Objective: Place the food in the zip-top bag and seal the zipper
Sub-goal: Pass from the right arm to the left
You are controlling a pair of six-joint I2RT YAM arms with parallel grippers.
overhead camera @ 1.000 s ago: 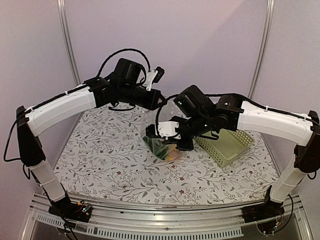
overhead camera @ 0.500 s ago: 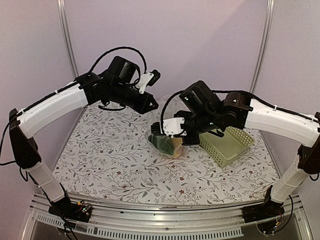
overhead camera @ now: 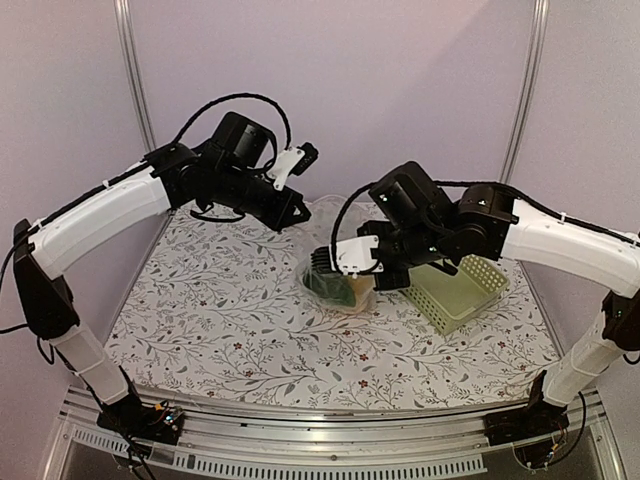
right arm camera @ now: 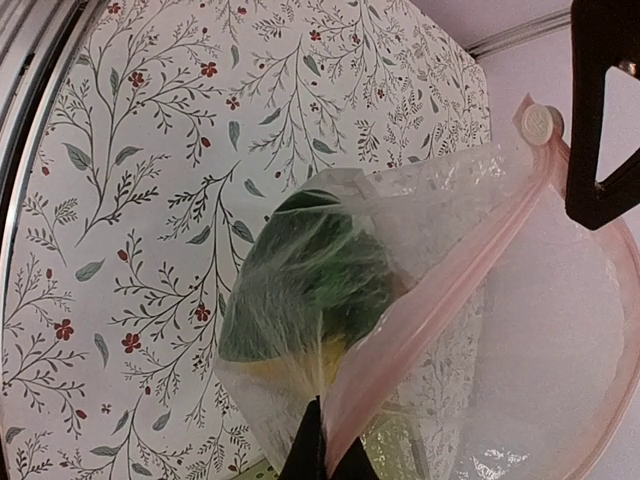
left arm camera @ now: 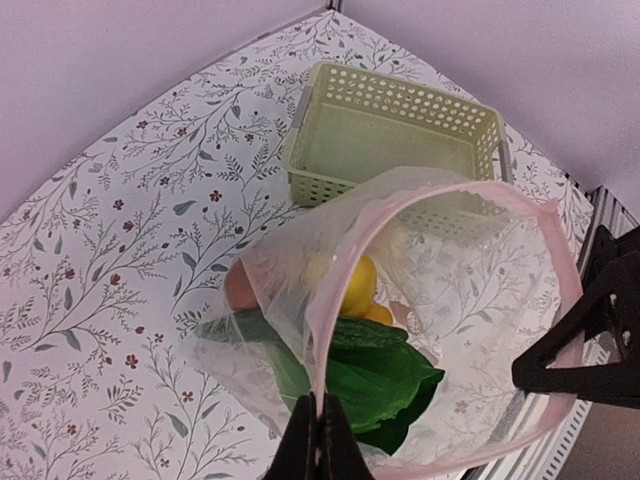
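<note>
**Two pinches on the zipper, bag mouth open**

Both arms reach in over the middle of the counter (overhead camera: 200, 300) and meet at the zip-top bag (overhead camera: 338, 288).

- Left fingers (left arm camera: 303, 452): fully closed. I see them pinching the pink zipper (left arm camera: 566, 270) at the near end of its loop in the left wrist view.
- Right fingers (right arm camera: 305, 455): also pressed together on the zipper, which runs straight down into them in the right wrist view.
- The two pinches sit on opposite sides of the mouth. Each wrist camera shows the other arm's black fingers at the far side of the pink loop.
- Zipper: not pressed together. It curves round in a wide open loop.
- A small round pale tab (right arm camera: 540, 122) sits on the strip close to the left fingers.

Food, read from the left wrist view:
- The leafy green vegetable (left arm camera: 385, 385) lies low in the bag, nearest the camera.
- A yellow fruit (left arm camera: 357, 283) sits beyond it, with the orange piece (left arm camera: 378, 315) just beside.
- The cucumber (left arm camera: 245, 328) and a reddish-brown round piece (left arm camera: 240, 287) show through the crinkled plastic at the left.

Position: in the top view the bag's lower end rests on the counter, its mouth held up between the arms. The pale green basket (overhead camera: 455, 290) stands just to its right. I cannot tell whether bag and basket touch.
</note>
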